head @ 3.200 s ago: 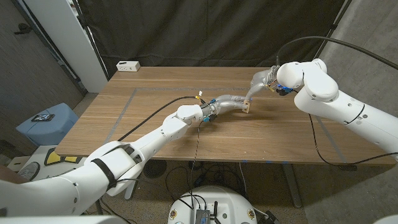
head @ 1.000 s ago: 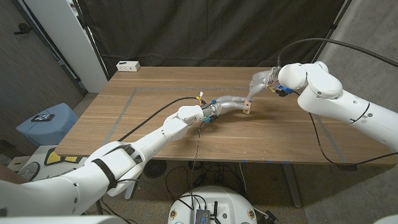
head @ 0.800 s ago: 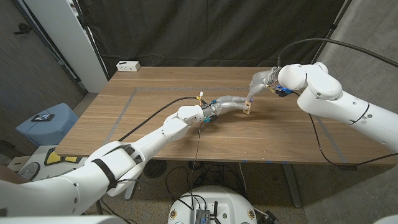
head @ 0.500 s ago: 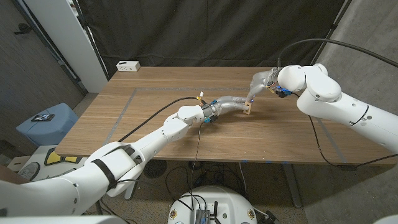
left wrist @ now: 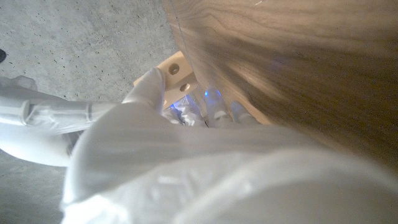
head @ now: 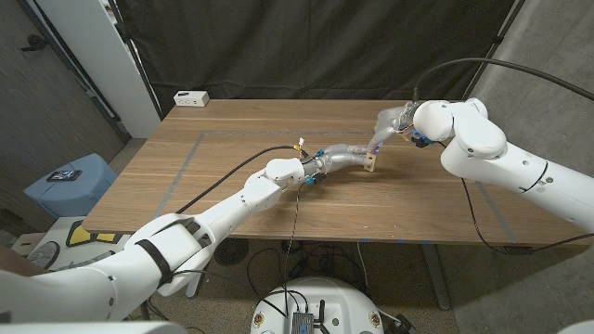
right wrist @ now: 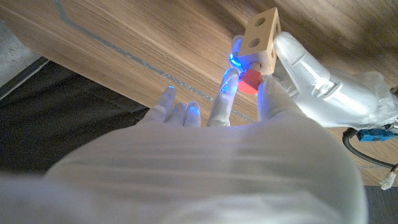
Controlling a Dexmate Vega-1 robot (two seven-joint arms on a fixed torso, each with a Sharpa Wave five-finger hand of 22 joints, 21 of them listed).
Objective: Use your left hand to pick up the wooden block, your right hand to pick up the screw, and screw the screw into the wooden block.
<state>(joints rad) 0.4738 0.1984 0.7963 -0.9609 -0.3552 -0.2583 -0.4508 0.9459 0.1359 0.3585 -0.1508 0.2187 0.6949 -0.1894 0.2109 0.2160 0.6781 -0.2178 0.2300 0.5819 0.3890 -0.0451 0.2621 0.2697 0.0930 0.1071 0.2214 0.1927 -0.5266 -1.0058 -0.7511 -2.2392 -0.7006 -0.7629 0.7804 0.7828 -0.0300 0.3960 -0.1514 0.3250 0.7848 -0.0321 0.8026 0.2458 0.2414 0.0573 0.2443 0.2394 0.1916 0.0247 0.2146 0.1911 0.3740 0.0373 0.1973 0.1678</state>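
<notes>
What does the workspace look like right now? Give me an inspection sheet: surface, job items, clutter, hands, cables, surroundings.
Surface: wooden table, with a grey taped outline on it.
Job's things: wooden block with round holes, held up off the table; red-headed screw at the block's upper end.
Clutter: white box at the far left corner.
Hands: left hand holds the block; right hand pinches the screw against it.
Cables: black cable running across the table along the left arm; black cable arching over the right arm.
Surroundings: black curtain behind the table; blue bin on the floor at the left.
</notes>
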